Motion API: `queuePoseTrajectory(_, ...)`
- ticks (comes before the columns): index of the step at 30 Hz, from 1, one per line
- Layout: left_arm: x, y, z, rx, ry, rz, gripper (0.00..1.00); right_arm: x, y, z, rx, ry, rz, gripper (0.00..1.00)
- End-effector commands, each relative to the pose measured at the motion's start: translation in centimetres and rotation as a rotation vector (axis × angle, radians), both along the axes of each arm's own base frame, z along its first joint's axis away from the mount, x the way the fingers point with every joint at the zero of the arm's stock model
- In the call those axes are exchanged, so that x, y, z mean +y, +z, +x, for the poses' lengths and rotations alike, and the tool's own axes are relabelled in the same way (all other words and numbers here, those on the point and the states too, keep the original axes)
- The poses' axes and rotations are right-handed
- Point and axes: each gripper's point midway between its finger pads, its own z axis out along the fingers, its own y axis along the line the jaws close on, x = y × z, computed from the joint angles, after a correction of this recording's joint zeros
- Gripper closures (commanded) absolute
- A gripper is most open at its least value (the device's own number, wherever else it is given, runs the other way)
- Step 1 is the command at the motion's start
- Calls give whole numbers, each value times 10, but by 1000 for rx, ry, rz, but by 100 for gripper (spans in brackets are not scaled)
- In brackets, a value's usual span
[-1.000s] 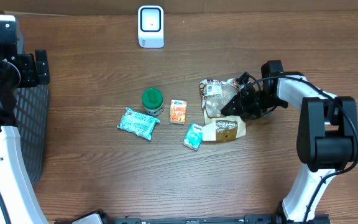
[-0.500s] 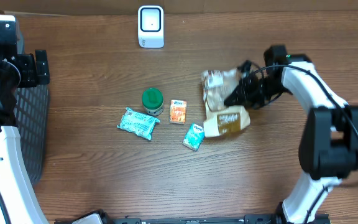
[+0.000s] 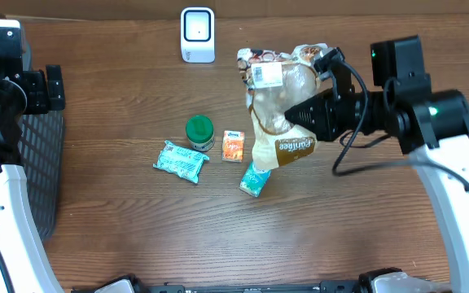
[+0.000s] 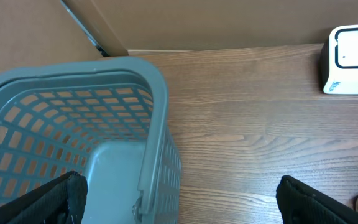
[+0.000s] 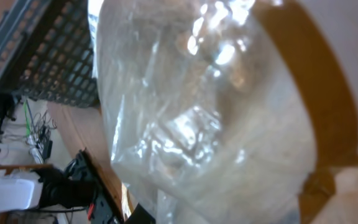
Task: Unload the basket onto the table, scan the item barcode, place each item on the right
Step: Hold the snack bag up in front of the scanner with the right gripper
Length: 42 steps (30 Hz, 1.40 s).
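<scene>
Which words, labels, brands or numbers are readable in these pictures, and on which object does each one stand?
No text can be quoted with certainty.
Clear plastic bag with brown band: white lettering, blurred.
White sticker on the bag: too small.
Small orange packet: too small.
Large teal packet, small teal packet: too small.
White box-shaped scanner: side marking unreadable.

Brown wood-grain table [image 3: 137, 236] — mixed colours
Clear bread bag [image 3: 277, 114] with brown band, white label; white scanner [image 3: 197, 34]; green-lidded jar [image 3: 199, 130]; orange packet [image 3: 233, 146]; teal pouch [image 3: 181, 160] and teal sachet [image 3: 253, 178]; grey lattice basket [image 4: 73, 143].
</scene>
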Motion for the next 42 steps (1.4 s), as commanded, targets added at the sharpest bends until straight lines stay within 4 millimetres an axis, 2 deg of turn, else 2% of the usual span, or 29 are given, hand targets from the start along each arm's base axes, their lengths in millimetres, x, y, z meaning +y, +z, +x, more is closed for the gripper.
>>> queuePoseTrajectory(1, 1, 8, 1, -17, -14, 17, 0, 1, 7, -1, 3, -63, -19, 96)
queuePoseTrajectory(5, 1, 8, 1, -17, -14, 17, 0, -3, -5, 17, 34, -210, -116, 96)
queuePoseTrajectory(8, 1, 8, 1, -17, -14, 17, 1, 5, -2, 38, 16, -238, -183, 96)
queuePoseTrajectory(10, 0, 8, 1, -17, -14, 17, 0, 10, 2, 58, -6, -265, -250, 97)
queuePoseTrajectory(13, 1, 8, 1, -17, -14, 17, 0, 17, 7, 101, -76, -318, -375, 96)
queuePoseTrajectory(17, 1, 8, 2, -17, -14, 17, 0, 18, 4, 173, -261, -458, -546, 96)
queuePoseTrajectory(19, 1, 8, 1, -17, -14, 17, 1, 18, -3, 204, -365, -526, -628, 96)
queuePoseTrajectory(23, 0, 8, 1, -17, -14, 17, 0, 38, -32, 254, -550, -481, -774, 96)
queuePoseTrajectory(27, 1, 8, 1, -17, -14, 17, 1, 62, -66, 288, -733, -285, -959, 96)
queuePoseTrajectory(33, 1, 8, 2, -17, -14, 17, 0, 98, -104, 316, -936, -86, -1115, 96)
queuePoseTrajectory(38, 0, 8, 1, -17, -14, 17, 0, 105, -125, 337, -1026, -154, -1205, 96)
queuePoseTrajectory(42, 1, 8, 2, -17, -14, 17, 0, 102, -141, 344, -1024, -199, -1231, 96)
